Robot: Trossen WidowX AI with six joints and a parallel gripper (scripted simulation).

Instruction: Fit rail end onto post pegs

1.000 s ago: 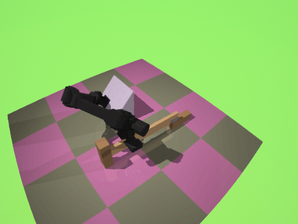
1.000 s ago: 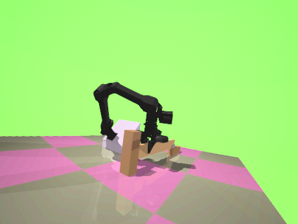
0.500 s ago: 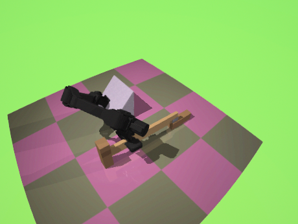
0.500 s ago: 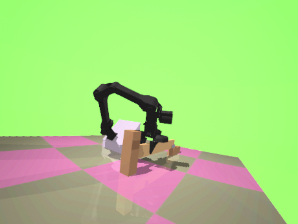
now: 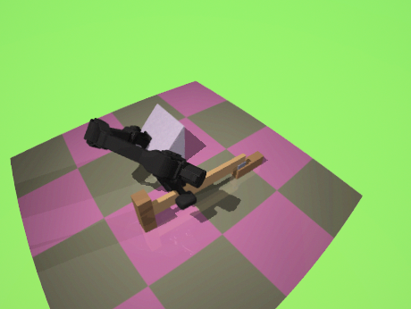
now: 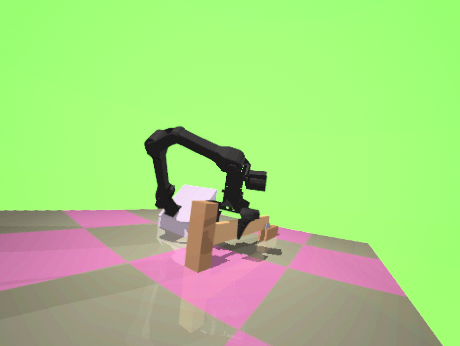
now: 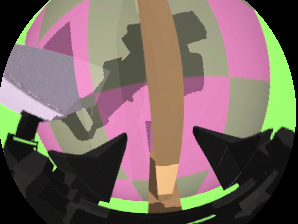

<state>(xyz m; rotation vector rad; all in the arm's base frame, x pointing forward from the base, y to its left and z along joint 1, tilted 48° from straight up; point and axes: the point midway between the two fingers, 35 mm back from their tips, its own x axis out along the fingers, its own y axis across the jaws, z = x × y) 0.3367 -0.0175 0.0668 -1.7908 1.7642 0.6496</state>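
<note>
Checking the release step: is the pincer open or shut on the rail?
Open. In the wrist view both fingers stand wide apart, clear of the rail running between them.

Matt wooden rail [image 5: 210, 175] and post [image 5: 144, 211]; glossy checkered table [image 5: 277, 232].
</note>
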